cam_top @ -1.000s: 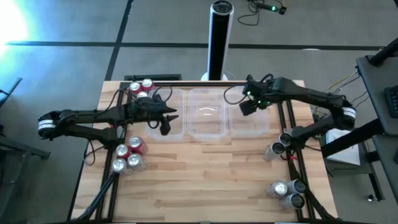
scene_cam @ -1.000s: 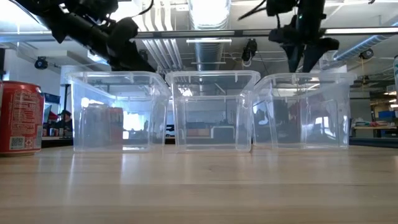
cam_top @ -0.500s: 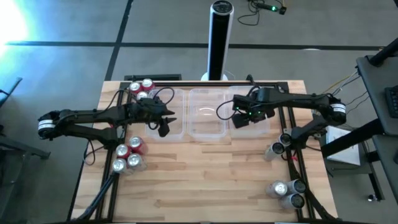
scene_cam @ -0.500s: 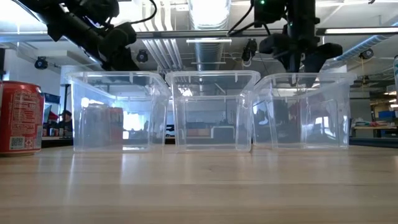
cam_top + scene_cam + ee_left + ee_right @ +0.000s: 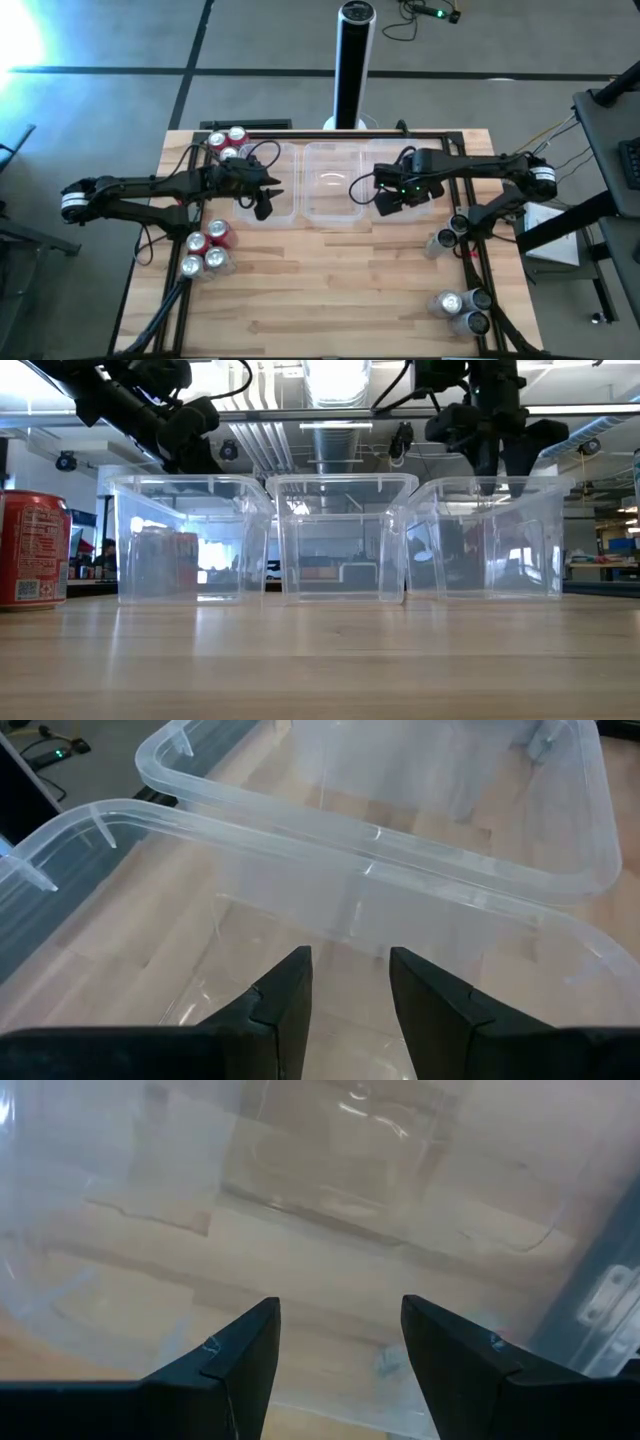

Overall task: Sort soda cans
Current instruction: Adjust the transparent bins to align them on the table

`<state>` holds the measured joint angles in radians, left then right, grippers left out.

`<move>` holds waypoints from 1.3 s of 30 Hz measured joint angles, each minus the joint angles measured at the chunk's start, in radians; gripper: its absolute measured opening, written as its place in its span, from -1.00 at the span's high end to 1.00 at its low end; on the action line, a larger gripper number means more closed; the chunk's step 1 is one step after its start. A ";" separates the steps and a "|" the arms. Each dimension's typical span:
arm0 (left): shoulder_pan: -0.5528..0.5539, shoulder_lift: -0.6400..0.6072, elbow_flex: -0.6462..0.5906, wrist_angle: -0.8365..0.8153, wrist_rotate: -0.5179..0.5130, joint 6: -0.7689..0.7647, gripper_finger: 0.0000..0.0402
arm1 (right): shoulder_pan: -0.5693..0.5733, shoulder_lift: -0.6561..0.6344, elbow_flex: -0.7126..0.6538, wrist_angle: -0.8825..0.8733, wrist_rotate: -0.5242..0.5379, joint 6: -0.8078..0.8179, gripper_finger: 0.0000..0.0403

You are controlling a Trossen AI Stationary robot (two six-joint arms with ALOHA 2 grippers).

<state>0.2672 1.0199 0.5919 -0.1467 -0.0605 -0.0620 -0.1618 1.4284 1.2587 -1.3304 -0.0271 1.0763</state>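
Starting nearest the table's front edge, a cluster of silver-topped grey and dark metal soda cans point(image 5: 461, 308) sits at the right corner, with another small group of grey cans point(image 5: 446, 235) just behind it by the right frame rail. Over on the left, four red-bodied cans with silver tops point(image 5: 206, 250) stand bunched together, and one red can point(image 5: 30, 550) looms large at the low camera's edge. Behind those runs the row of three clear rectangular plastic tubs: the left tub point(image 5: 282, 168), the middle tub point(image 5: 333, 213) and the right tub point(image 5: 425, 205), none holding a can. The left gripper point(image 5: 350, 992) hangs above the left tub, fingers parted a little and holding nothing; the right gripper point(image 5: 341, 1342) hovers over the right tub, fingers spread wider, also empty. Farthest back, more red cans point(image 5: 227, 140) wait at the left rear corner. These cans look light, thin-walled and slick, so I'd judge a firm squeeze could dent one; the best hold is likely across the round body at mid-height, fingers on opposite sides, can kept upright.
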 joint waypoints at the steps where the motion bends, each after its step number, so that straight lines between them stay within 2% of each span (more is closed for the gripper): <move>1: 0.000 0.000 0.000 0.000 0.000 0.000 0.40 | 0.004 0.000 0.000 0.000 0.000 0.004 -0.01; 12: -0.012 -0.001 -0.002 -0.044 0.001 0.024 0.40 | 0.019 -0.001 0.025 -0.019 0.009 -0.019 -0.01; 16: -0.020 -0.001 -0.002 -0.028 0.001 0.034 0.40 | 0.019 -0.001 0.090 -0.036 0.086 -0.056 -0.01; 20: -0.026 0.004 -0.002 -0.007 0.001 0.066 0.40 | 0.025 -0.002 0.190 -0.030 0.208 -0.130 -0.01; 23: -0.026 0.019 -0.006 0.002 -0.021 0.110 0.40 | 0.027 -0.002 0.244 -0.022 0.237 -0.207 -0.01; 26: -0.023 0.048 -0.002 0.036 -0.091 0.139 0.40 | 0.027 -0.002 0.266 -0.001 0.245 -0.237 -0.01; 32: -0.016 0.157 0.073 0.028 -0.080 0.182 0.40 | 0.063 0.010 0.261 0.115 0.266 -0.251 -0.01; 39: -0.003 0.290 0.234 -0.156 -0.077 0.224 0.40 | 0.130 0.039 0.260 0.153 0.264 -0.251 -0.01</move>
<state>0.2638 1.3096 0.8259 -0.3031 -0.1379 0.1618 -0.0319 1.4678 1.5185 -1.1774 0.2371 0.8253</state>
